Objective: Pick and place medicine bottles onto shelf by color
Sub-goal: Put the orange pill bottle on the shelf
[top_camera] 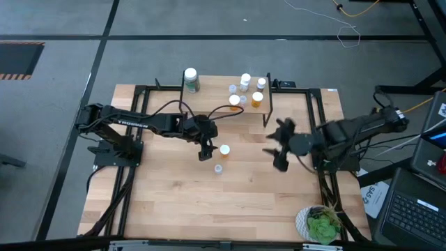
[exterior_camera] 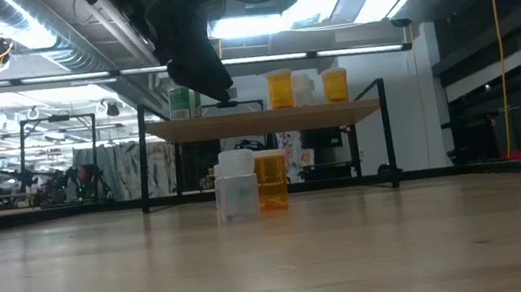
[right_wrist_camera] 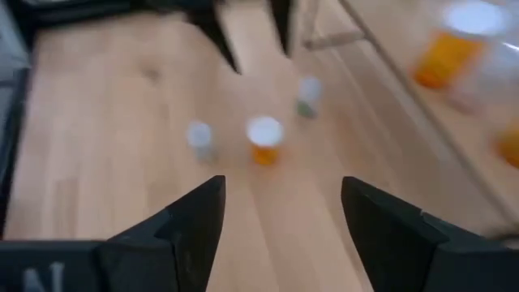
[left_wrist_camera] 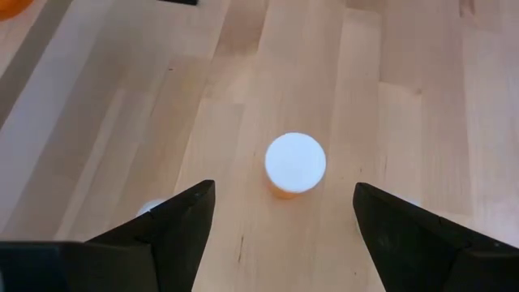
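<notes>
On the worktop [top_camera: 174, 202]: an orange bottle [top_camera: 224, 150] stands upright, white cap up, with a small clear bottle [top_camera: 218, 169] just beside it; more bottles sit on the shelf [top_camera: 209, 94].
Left gripper [top_camera: 204, 149]: poised over the orange bottle, jaws spread wide, holding nothing.
Right gripper [top_camera: 279, 148]: waiting near, jaws apart, empty.
Handling: likely light, rigid plastic, smooth and easily tipped.
Hold: across the round body below the cap, squarely.

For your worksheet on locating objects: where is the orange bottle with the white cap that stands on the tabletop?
In the high view, the orange white-capped bottle stands mid-table, just right of the left gripper, with a small clear bottle beside it.
</notes>
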